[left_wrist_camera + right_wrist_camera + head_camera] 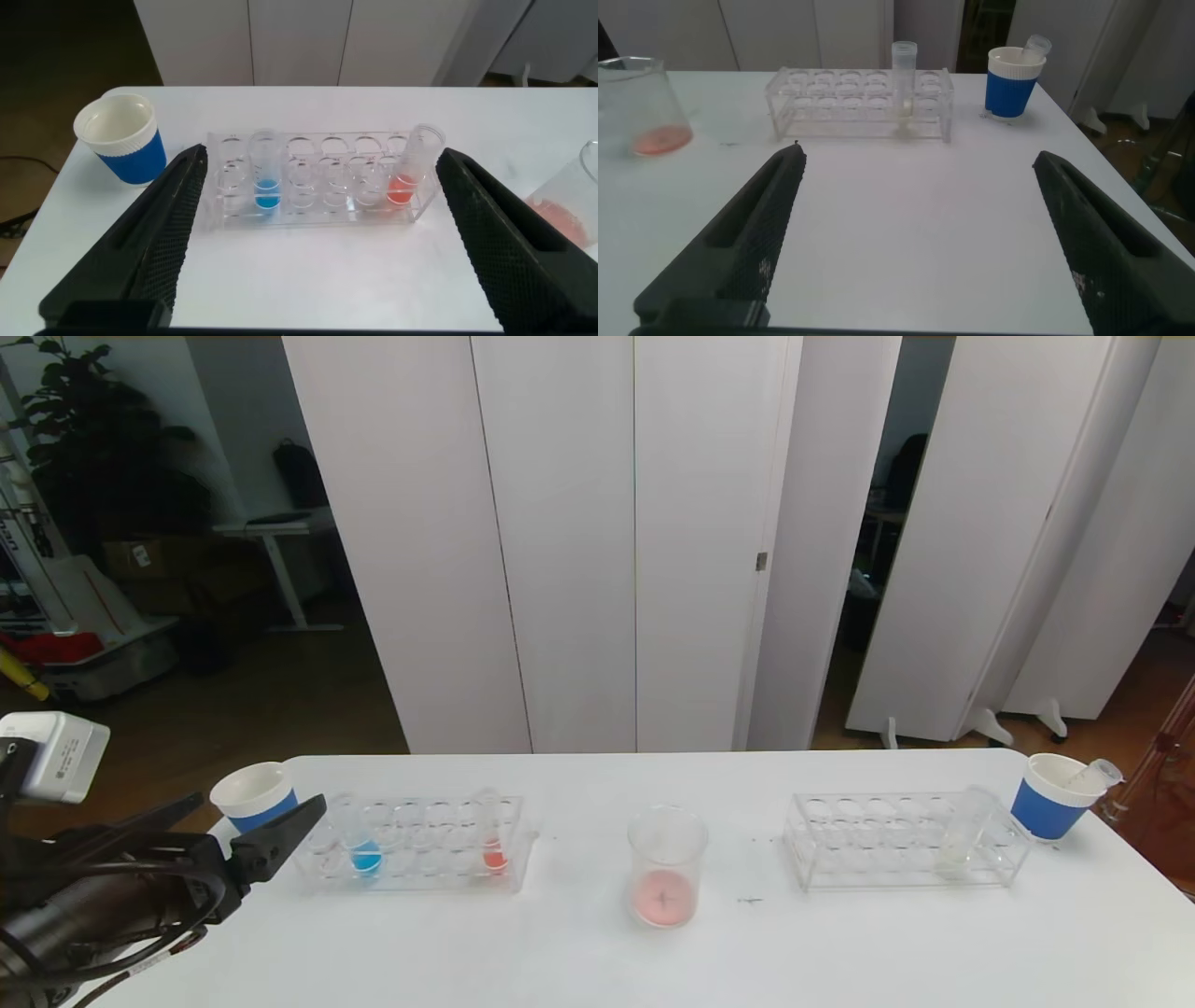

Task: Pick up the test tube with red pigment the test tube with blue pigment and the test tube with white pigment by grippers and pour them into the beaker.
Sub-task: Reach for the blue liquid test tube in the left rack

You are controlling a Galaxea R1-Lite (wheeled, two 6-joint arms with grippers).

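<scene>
head high; wrists low, tableward

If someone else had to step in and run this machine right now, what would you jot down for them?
Left hand: open, empty, facing the left rack from the table's left end.
Right hand: open, empty, held back from the right rack; not seen from the head camera.
Blue tube and an orange-red tube stand in the left rack.
White tube stands in the right rack.
Beaker sits mid-table between the racks, with pinkish-red pigment in it.
An empty tube lies in the right-hand cup.
Done: red appears poured.
Left: pour blue and white.
</scene>
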